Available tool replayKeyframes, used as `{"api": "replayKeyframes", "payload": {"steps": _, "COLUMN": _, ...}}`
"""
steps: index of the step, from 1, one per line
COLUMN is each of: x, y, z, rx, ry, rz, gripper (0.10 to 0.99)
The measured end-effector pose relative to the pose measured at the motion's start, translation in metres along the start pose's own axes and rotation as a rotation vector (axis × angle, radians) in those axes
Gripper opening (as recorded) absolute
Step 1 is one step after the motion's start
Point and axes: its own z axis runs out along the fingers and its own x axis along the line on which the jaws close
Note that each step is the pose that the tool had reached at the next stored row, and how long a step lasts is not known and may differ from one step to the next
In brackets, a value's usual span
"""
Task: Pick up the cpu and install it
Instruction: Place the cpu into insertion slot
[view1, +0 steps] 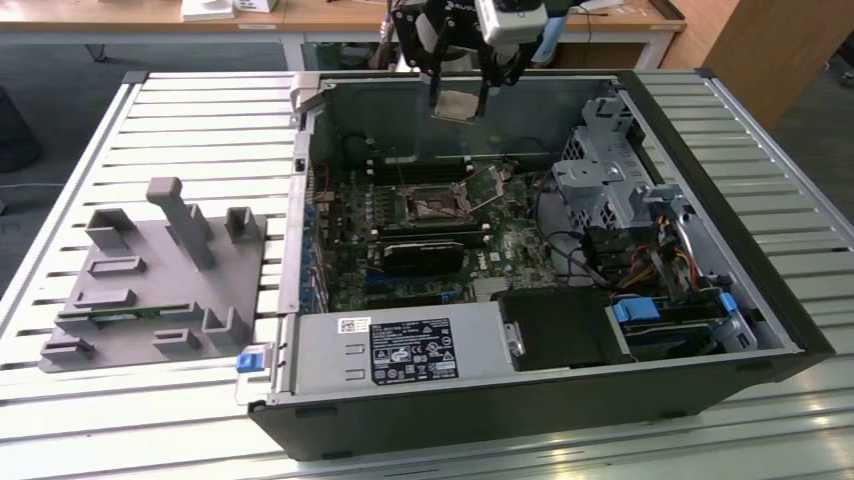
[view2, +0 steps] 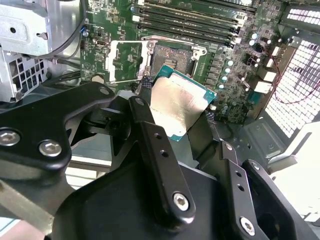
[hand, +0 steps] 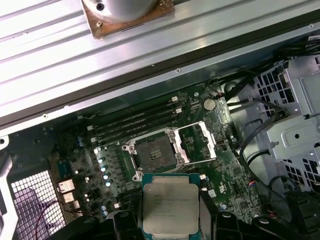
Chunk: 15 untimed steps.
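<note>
My gripper (view1: 458, 85) hangs above the motherboard in the open computer case (view1: 787, 330), shut on the cpu (view1: 457, 104), a thin square chip with a silvery top. In both wrist views the cpu (view2: 177, 105) (hand: 170, 205) is clamped by its edges between the black fingers (view2: 145, 117), held above the board. The motherboard's socket (view1: 434, 207) (hand: 155, 155) (view2: 172, 57) lies below with nothing in it. Its metal load plate (hand: 197, 142) is swung open to one side.
A grey fixture tray (view1: 147, 290) with upright pegs stands on the slatted table at the exterior view's left. Inside the case are the power supply (view1: 400, 350), a metal drive cage (view1: 601, 170), loose cables (view1: 587, 260) and memory slots (hand: 135, 125) beside the socket.
</note>
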Motion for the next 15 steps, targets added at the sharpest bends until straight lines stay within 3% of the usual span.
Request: {"api": "replayKeyframes", "payload": {"steps": 15, "x": 0.0, "y": 0.0, "z": 0.0004, "rx": 0.0, "ry": -0.0018, "rz": 0.041, "gripper": 0.541}}
